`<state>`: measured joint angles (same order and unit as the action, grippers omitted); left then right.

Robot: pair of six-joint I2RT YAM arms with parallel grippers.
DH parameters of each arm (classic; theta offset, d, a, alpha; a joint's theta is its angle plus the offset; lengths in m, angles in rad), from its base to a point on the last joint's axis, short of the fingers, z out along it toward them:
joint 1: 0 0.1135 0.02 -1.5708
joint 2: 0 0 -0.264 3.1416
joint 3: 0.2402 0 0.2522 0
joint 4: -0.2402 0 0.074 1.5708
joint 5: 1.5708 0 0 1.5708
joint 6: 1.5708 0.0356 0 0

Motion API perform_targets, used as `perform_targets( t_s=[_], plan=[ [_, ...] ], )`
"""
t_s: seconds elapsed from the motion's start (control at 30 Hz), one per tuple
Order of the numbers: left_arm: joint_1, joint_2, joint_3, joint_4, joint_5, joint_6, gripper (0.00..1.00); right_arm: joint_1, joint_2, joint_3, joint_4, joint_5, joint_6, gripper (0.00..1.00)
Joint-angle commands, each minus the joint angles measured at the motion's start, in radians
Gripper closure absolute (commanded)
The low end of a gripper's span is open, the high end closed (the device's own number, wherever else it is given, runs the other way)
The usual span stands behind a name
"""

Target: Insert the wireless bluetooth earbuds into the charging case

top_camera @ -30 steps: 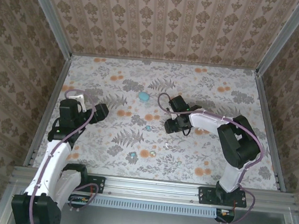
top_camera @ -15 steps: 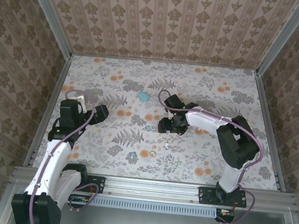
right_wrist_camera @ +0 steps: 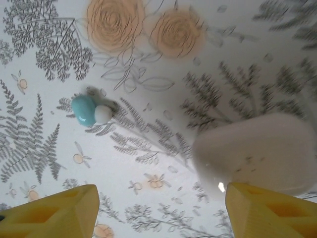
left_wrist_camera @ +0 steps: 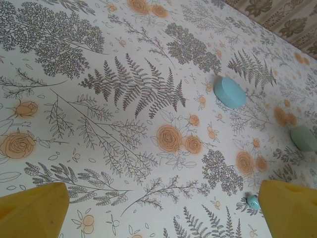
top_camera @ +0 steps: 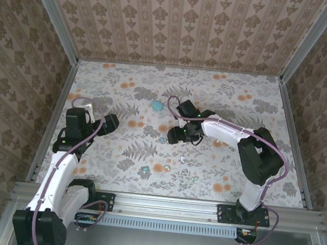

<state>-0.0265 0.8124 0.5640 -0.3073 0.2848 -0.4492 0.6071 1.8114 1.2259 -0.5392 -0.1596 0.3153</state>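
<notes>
Earbud: the teal earbud (right_wrist_camera: 85,110), white tip at one end, is lying flat near the middle of the table (top_camera: 242,96).
Right jaws: they are standing spread on the right arm (top_camera: 227,130), low over the cloth, with nothing between them.
Bearing: in the right wrist view the earbud is sitting ahead of the jaws and off toward the left fingertip, not yet in the gap.
Long axis: it is running body to tip roughly along the line joining the two fingertips, so a pinch across its narrow waist is probably needing a wrist turn.
Nearer arm: the right jaws are hanging just beside the earbud (top_camera: 162,139).
Left jaws: they are waiting fully spread and empty on the left arm (top_camera: 59,170), well apart toward the left edge.
Case: the teal case (top_camera: 157,105) is resting beyond the earbud, toward the far edge.
Unclear: a pale rounded blur (right_wrist_camera: 257,153) is lying near the right fingertip; I cannot tell what it is.
</notes>
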Motion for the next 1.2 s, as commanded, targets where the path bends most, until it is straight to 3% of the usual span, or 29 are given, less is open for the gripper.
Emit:
perform_targets(
  t_s=[0.0,0.13,0.47,1.17],
  plan=[
    [0.0,0.0,0.032,-0.001,0.007,-0.01,0.0,-0.038,-0.026,0.068,-0.036,0.056,-0.125,0.3],
    [-0.002,-0.001,0.026,0.006,0.012,-0.02,0.0,-0.103,0.076,0.146,-0.058,-0.021,-0.149,0.31],
    [-0.004,-0.001,0.036,-0.006,0.014,-0.016,0.0,-0.114,0.231,0.268,-0.138,-0.099,-0.195,0.33],
    [-0.01,0.064,0.059,0.038,0.02,-0.02,0.0,-0.148,0.063,0.0,-0.119,-0.212,-0.197,0.35]
  ],
)
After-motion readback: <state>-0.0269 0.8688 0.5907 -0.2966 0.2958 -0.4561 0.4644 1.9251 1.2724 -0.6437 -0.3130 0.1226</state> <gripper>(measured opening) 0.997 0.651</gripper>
